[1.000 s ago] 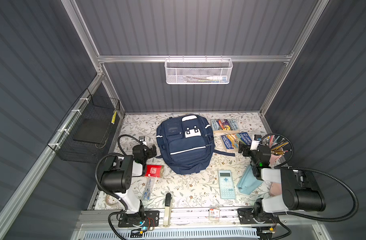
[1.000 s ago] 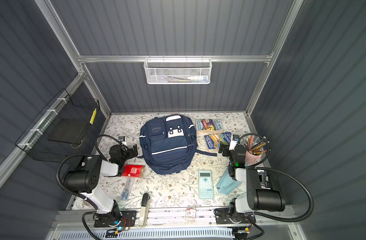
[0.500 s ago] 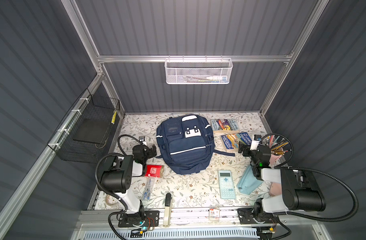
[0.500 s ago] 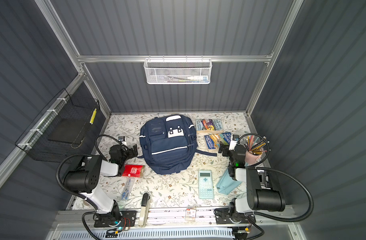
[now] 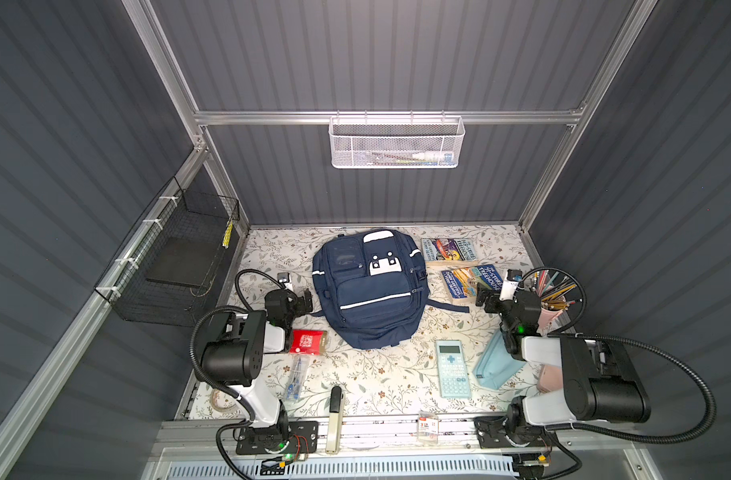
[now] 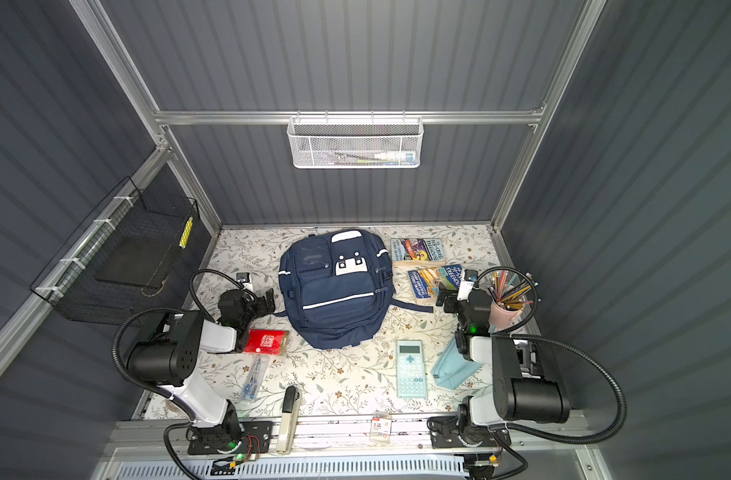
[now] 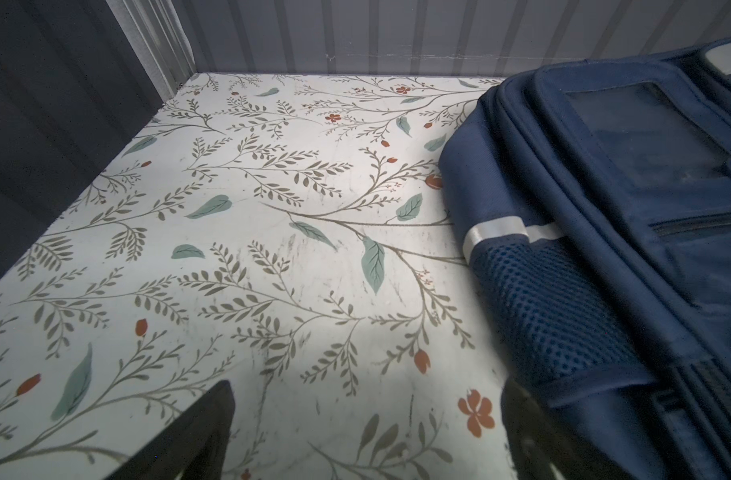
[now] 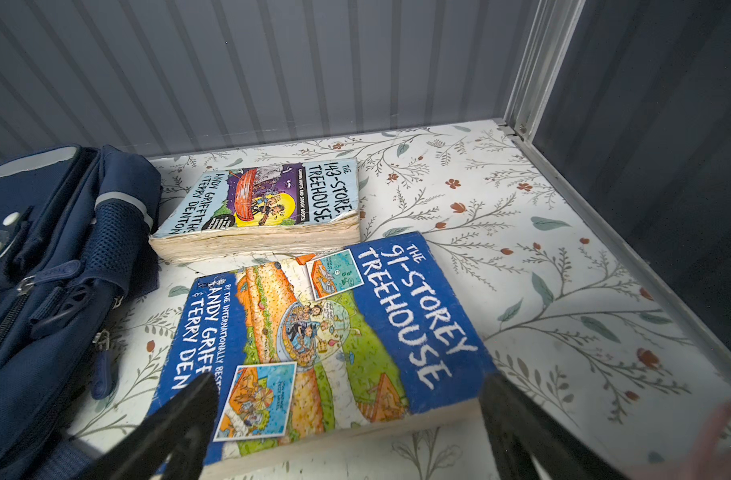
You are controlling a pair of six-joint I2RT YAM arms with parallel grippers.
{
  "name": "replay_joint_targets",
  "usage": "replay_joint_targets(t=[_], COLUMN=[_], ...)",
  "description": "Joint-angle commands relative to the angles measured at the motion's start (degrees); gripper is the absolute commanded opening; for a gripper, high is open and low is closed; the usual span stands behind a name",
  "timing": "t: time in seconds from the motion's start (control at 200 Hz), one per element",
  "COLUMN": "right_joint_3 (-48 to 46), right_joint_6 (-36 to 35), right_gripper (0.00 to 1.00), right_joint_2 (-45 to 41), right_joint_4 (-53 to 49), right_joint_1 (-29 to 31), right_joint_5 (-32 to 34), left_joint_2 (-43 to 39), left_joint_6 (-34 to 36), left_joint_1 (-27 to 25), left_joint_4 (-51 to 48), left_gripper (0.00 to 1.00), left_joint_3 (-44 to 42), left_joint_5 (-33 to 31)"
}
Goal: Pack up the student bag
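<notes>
Both top views: student bag (image 5: 370,291) (image 6: 334,291) lies flat, front up, mid table (image 5: 272,257), looks closed. Left fingers (image 5: 307,296) are spread wide, empty, just beside the bag's left edge. Right fingers (image 5: 482,296) are also spread, empty, covering a near corner of the 91-Storey book (image 5: 472,280); far book (image 5: 449,249) lies beyond it. Right arm hides part of the blue pouch (image 5: 494,368) and pencil cup (image 5: 551,316); calculator (image 5: 452,368) is in full view. White mesh basket (image 5: 397,143) on back wall: contents too small to tell. Left wrist view: left fingers (image 7: 197,432) apart w/ bare table btwn. One tip is right by the bag's mesh side pocket (image 7: 563,316), touching or not, can't tell; bag cut off by frame. Right wrist view: right fingers (image 8: 177,428) wide, either side of the 91-Storey book (image 8: 334,340), contact unclear. Bag (image 8: 44,270) is cut off; blurred pink blob (image 8: 725,436) in the corner, can't ID.
</notes>
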Motion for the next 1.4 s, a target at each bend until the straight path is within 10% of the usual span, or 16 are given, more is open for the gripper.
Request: replay_joint_targets(t=[0.0, 0.475, 0.63, 1.056, 1.396], right_joint_3=[0.5, 8.7, 16.5, 18.7, 19.3], right_joint_6=[-0.1, 11.3, 18.5, 23.7, 25.3], right_gripper=[0.99, 0.99, 0.99, 0.99, 0.99], right_joint_2=[-0.2, -24.5, -27.3, -15.7, -13.3], right_joint_4=[0.7, -30.4, -46.0, -43.5, -43.0], right_joint_1=[-0.2, -0.2, -0.3, 1.9, 1.9], right_joint_5=[-0.6, 1.1, -3.1, -27.5, -29.5], left_joint_2=[-0.1, -24.1, -25.4, -4.6, 9.9], left_joint_6=[1.0, -11.1, -19.6, 7.7, 15.9], left_joint_1=[-0.2, -0.2, -2.4, -33.8, -43.6], left_joint_4=[0.7, -28.2, -38.3, -61.1, -64.8], left_gripper=[1.00, 1.00, 1.00, 1.00, 0.98], left_joint_3=[0.4, 9.1, 18.8, 40.8, 47.5], left_joint_5=[1.2, 0.4, 12.0, -2.3, -15.2])
